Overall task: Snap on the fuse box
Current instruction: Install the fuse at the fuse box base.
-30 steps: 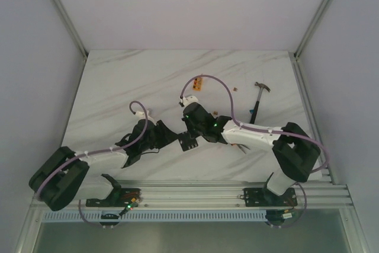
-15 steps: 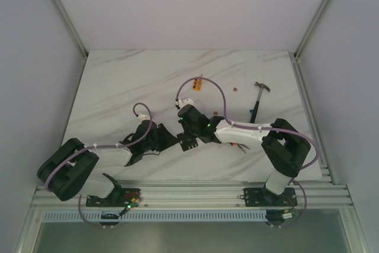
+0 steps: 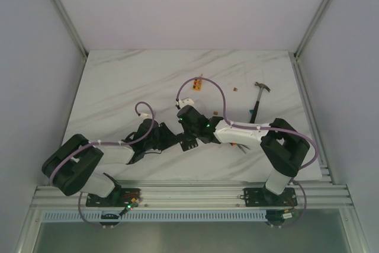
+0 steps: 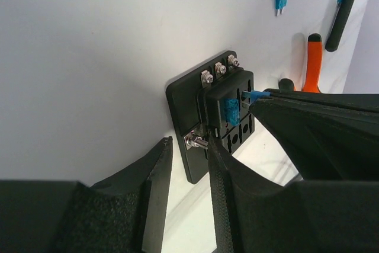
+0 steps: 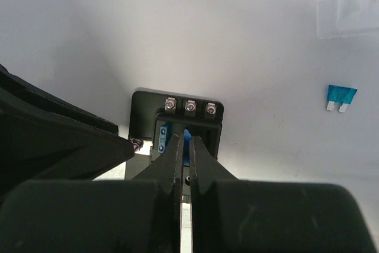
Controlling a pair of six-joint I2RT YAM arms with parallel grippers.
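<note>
The fuse box (image 3: 188,143) is a small black block on a black base plate, lying at the table's middle front. In the left wrist view (image 4: 220,111) it shows steel screws and one blue fuse seated. My right gripper (image 5: 185,140) is shut on a blue fuse (image 5: 188,137) and holds it at the box's top face (image 5: 177,117); its fingers (image 4: 278,108) show from the side with the fuse's tip (image 4: 256,95). My left gripper (image 4: 185,167) is open. The base plate's near corner lies between its jaws, and the right finger (image 4: 222,164) touches the box's side.
A hammer (image 3: 259,100) lies at the right, an orange block (image 3: 198,83) behind the arms. Orange-handled pliers (image 4: 312,63) and a loose blue fuse (image 4: 281,1) lie beyond the box. A clear plastic lid (image 5: 349,4) sits near another view of the loose fuse (image 5: 341,96).
My left arm has swung right, bringing its gripper up to the fuse box. My right gripper shifted slightly left over the box, then held still.
</note>
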